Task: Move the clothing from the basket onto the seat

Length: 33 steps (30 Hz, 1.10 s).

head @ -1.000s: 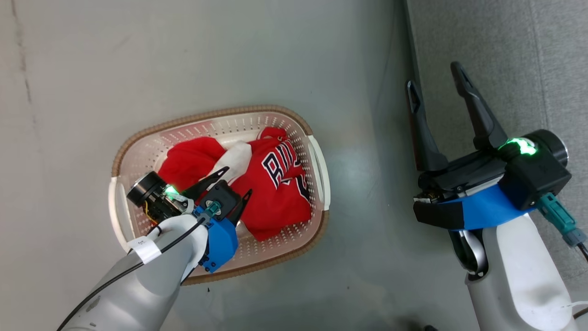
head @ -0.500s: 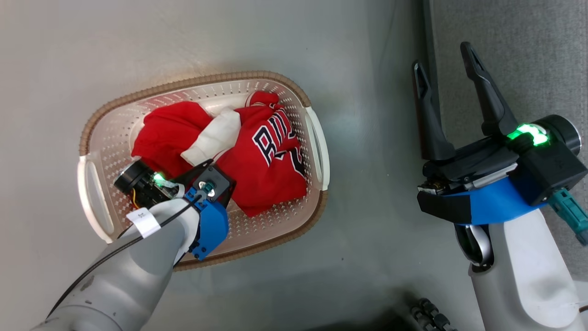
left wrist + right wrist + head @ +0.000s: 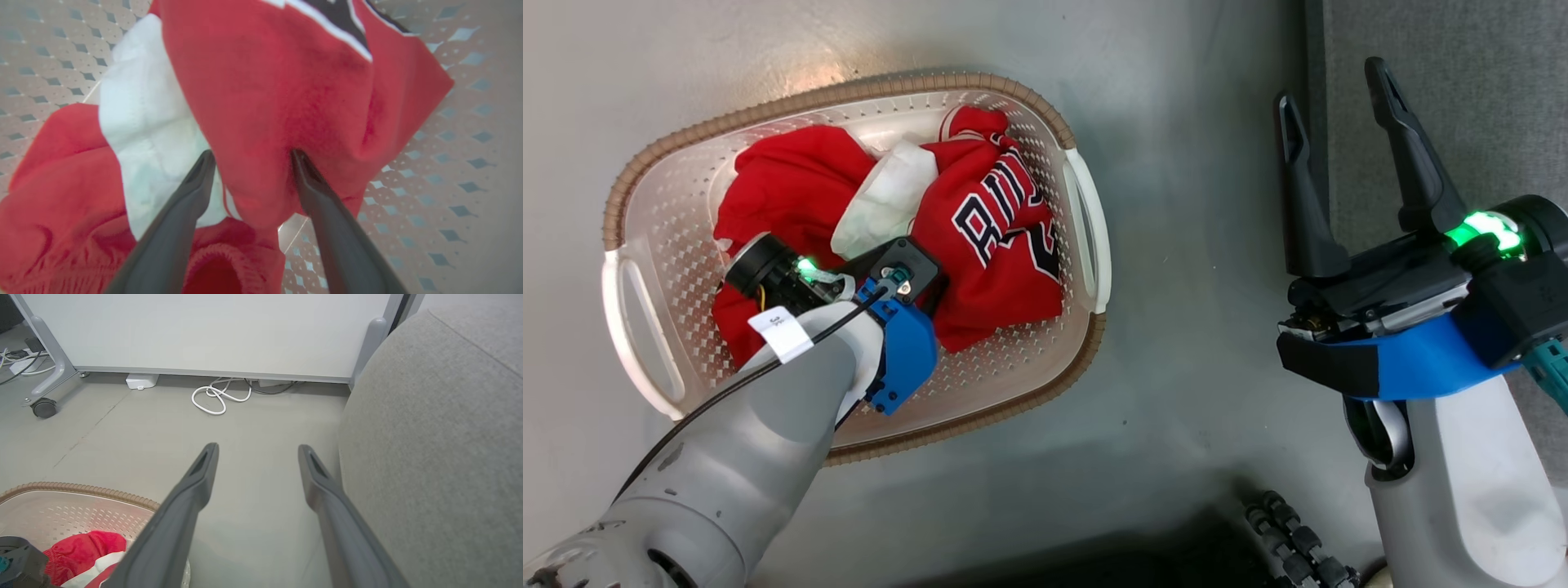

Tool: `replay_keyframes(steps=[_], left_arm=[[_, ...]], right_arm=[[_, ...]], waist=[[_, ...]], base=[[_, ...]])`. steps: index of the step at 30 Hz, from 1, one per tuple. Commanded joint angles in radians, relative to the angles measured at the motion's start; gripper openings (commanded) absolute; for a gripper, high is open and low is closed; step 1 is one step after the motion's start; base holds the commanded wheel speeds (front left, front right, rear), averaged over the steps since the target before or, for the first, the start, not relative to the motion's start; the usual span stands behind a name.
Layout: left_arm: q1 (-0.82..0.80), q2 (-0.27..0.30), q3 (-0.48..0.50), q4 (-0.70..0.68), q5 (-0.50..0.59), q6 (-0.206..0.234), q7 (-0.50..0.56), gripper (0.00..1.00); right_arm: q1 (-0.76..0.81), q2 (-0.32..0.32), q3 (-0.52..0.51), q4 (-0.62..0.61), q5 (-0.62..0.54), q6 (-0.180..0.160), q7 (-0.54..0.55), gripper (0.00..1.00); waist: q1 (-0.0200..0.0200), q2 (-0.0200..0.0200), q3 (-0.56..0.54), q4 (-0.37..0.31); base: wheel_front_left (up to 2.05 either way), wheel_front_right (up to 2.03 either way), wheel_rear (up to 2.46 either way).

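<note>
Nearest, the left forearm carries a small white label point(image 3: 778, 331), its print too small to read. The left gripper point(image 3: 252, 159) is down inside the basket point(image 3: 1013, 408). Its jaws are parted, with a fold of the red jersey point(image 3: 996, 229) bulging between the two fingers; they have not closed on it.

The jersey lies in the basket's right half. Its black, white-edged lettering reads roughly "RU", slanting up toward the far right, and the rest is folded under. Another red garment point(image 3: 784, 188) fills the left half, with its white band point(image 3: 882, 200) lying against the jersey. The basket's long axis runs left to right, with a handle at each end.

To the right, well apart, the right gripper point(image 3: 1331, 86) hangs wide open and empty over the grey floor point(image 3: 1192, 245), just beside the edge of the seat point(image 3: 1462, 82). Nothing lies between basket and seat.

Farther off is a white panel point(image 3: 204, 330) on a castor point(image 3: 43, 407), with a coiled white cable point(image 3: 216, 398) at its foot.
</note>
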Motion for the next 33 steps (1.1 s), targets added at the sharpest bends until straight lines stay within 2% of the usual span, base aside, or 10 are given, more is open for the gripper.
replay_keyframes(steps=[1, 5, 6, 7, 8, 15, 22, 27, 33], left_arm=[[-0.025, 0.004, -0.004, -0.005, 0.000, -0.001, -0.003, 1.00], [-0.033, 0.000, -0.013, -0.016, -0.012, -0.001, -0.015, 1.00], [-0.036, 0.001, -0.014, -0.014, -0.013, -0.001, -0.016, 0.46], [-0.034, 0.001, -0.015, -0.013, -0.018, -0.001, -0.016, 0.06], [-0.035, 0.002, -0.016, -0.012, -0.018, -0.001, -0.015, 0.00], [-0.038, 0.005, -0.018, 0.000, -0.039, -0.001, -0.053, 0.00], [-0.016, 0.001, -0.018, -0.003, -0.093, -0.001, -0.125, 0.00], [0.002, 0.016, 0.021, -0.048, -0.096, -0.001, -0.132, 0.00], [0.066, 0.050, 0.116, -0.151, -0.040, 0.018, -0.131, 0.00]], right_arm=[[-0.003, -0.004, -0.003, -0.008, 0.004, 0.000, -0.004, 1.00], [-0.003, -0.004, -0.001, -0.012, 0.008, 0.000, -0.004, 1.00], [-0.005, -0.004, 0.000, -0.012, 0.011, 0.000, -0.004, 1.00], [-0.006, -0.004, 0.001, -0.012, 0.014, 0.000, -0.004, 1.00], [-0.008, -0.004, 0.001, -0.010, 0.016, 0.000, -0.004, 1.00], [-0.017, -0.003, -0.003, -0.002, 0.025, 0.000, -0.004, 1.00], [-0.018, -0.004, 0.007, 0.026, 0.034, 0.000, -0.004, 1.00], [0.005, -0.004, 0.008, 0.056, 0.033, 0.000, -0.004, 1.00], [0.033, -0.004, 0.012, 0.094, 0.033, 0.000, -0.003, 1.00]], waist=[[-0.0001, 0.0001, 0.012, -0.001], [-0.0001, 0.0001, 0.023, -0.003], [-0.0001, 0.0001, 0.024, -0.004], [-0.0001, 0.0001, 0.024, -0.005], [-0.0001, 0.0001, 0.024, -0.006], [-0.0001, 0.0001, 0.000, -0.001], [-0.0001, 0.0001, -0.103, 0.024], [-0.0001, 0.0001, -0.190, 0.045], [-0.0001, 0.0001, -0.299, 0.068]], base=[[0.00, 0.00, 0.00], [0.00, 0.00, 0.00], [0.00, 0.00, 0.00], [0.00, 0.00, 0.00], [0.00, 0.00, 0.00], [0.00, 0.00, 0.00], [0.00, 0.00, 0.00], [0.00, 0.00, 0.00], [0.00, 0.00, 0.00]])
